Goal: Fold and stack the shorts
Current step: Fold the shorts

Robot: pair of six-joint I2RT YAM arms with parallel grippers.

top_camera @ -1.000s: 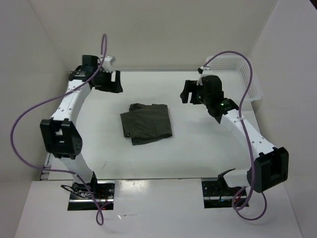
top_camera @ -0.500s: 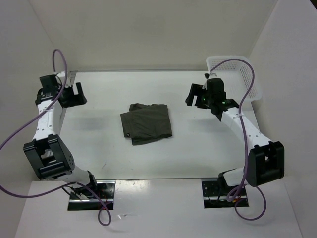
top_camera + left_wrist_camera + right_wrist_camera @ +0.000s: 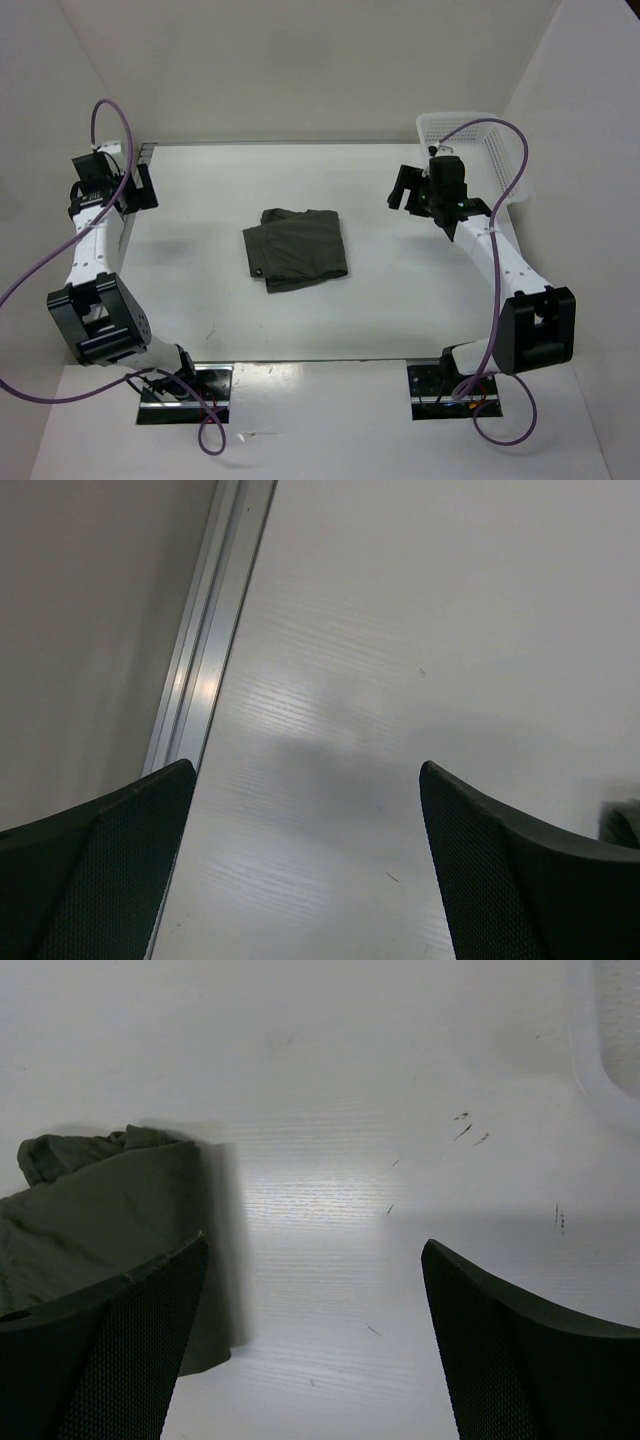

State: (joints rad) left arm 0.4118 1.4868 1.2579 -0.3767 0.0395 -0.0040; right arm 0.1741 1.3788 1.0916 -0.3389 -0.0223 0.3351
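Arms drawn back outward; left gripper [image 3: 307, 767] and right gripper [image 3: 316, 1243] spread, empty; shorts [image 3: 296, 249] left folded, task judged done.

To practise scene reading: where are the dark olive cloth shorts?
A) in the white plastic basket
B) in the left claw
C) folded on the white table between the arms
C: the dark olive cloth shorts lie folded, ungripped, on the white table.
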